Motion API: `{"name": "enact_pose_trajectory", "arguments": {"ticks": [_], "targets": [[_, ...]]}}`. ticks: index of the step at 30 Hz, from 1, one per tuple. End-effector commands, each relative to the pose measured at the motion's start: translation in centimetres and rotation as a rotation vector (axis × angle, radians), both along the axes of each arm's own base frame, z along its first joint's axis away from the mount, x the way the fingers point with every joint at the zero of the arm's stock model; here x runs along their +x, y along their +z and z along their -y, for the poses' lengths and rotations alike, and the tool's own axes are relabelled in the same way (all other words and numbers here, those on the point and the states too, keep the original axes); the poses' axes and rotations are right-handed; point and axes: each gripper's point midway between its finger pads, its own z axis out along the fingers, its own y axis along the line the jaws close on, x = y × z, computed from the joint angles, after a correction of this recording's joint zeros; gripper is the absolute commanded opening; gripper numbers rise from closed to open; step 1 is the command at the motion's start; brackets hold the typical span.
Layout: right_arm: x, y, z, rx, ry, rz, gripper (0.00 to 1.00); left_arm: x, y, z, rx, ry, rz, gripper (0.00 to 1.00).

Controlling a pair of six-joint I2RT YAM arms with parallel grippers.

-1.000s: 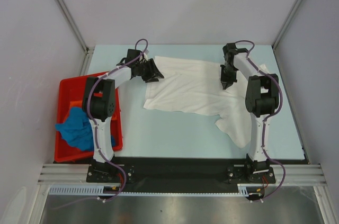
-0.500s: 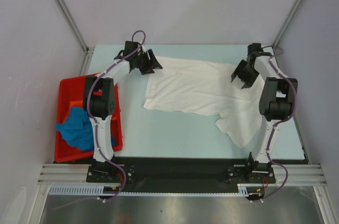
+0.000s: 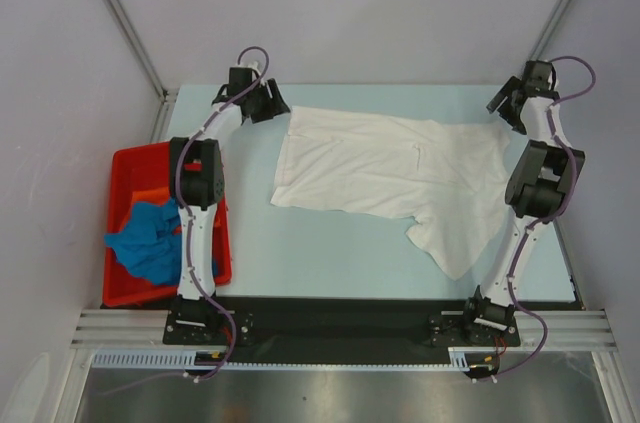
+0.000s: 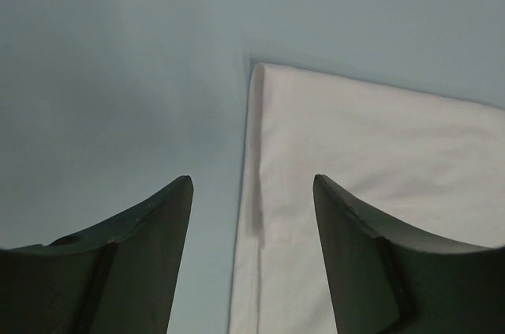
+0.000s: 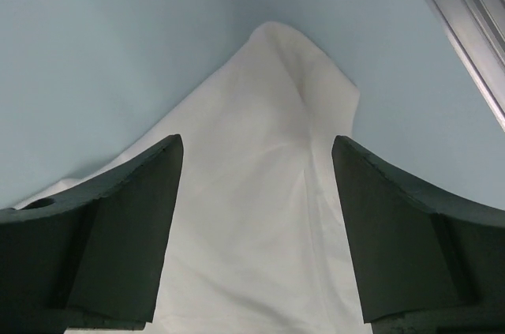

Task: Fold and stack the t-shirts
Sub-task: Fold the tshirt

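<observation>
Item: white shirt, spread roughly flat across the far half of the table, one sleeve trailing toward the near right. Not yet folded.

Others: blue shirt and orange shirt, heaped in the bin at the left, untouched.

Left gripper: over the white shirt's far-left corner, jaws spread, nothing held. Its wrist view shows the corner's edge lying between the fingers.

Right gripper: over the far-right corner, jaws likewise spread and empty, a puckered peak of cloth between the fingers.

Step in hand, as judged: setting up the first fold of the white shirt, both corners lined up for a grasp.

Next move calls for: both grippers going down onto their corners, pinching cloth only, then lifting together and carrying evenly toward the near edge so the fold lands straight. The puckered right corner may want smoothing first.
</observation>
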Motion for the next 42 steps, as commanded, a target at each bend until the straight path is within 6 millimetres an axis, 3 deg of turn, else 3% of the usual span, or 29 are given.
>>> {"name": "enact_pose_trajectory", "arguments": {"ticks": [1, 6, 11, 22, 28, 35, 38, 40, 42], "targets": [[1.9, 1.2, 0.6, -0.1, 0.08, 0.044, 0.82, 1.9, 0.0, 1.4, -0.05, -0.032, 0.065, 0.68], [2.0, 0.4, 2.5, -0.08, 0.076, 0.047, 0.82, 2.2, -1.9, 2.5, -0.094, -0.014, 0.044, 0.65], [1.8, -1.8, 4.0, -0.06, 0.086, -0.004, 0.79, 2.1, -3.1, 3.6, -0.1, 0.005, 0.017, 0.64], [1.4, -5.9, 4.2, -0.041, 0.21, -0.066, 0.77, 2.7, -3.9, 3.8, -0.164, 0.072, -0.012, 0.63], [2.2, -7.0, 3.7, -0.003, 0.263, -0.042, 0.77, 2.5, -4.1, 4.7, -0.236, 0.074, -0.032, 0.55], [2.9, -8.0, 3.6, 0.078, 0.265, 0.002, 0.76, 2.8, -4.3, 4.9, -0.281, 0.103, -0.041, 0.38], [3.3, -8.3, 3.2, 0.098, 0.277, 0.016, 0.69, 2.8, -4.4, 4.8, -0.294, 0.116, -0.049, 0.28], [3.5, -8.4, 2.9, 0.107, 0.288, 0.018, 0.56, 2.8, -4.4, 4.5, -0.308, 0.128, -0.057, 0.24], [3.8, -8.3, 2.8, 0.115, 0.295, 0.03, 0.51, 2.9, -4.5, 4.2, -0.317, 0.138, -0.058, 0.19]]}}
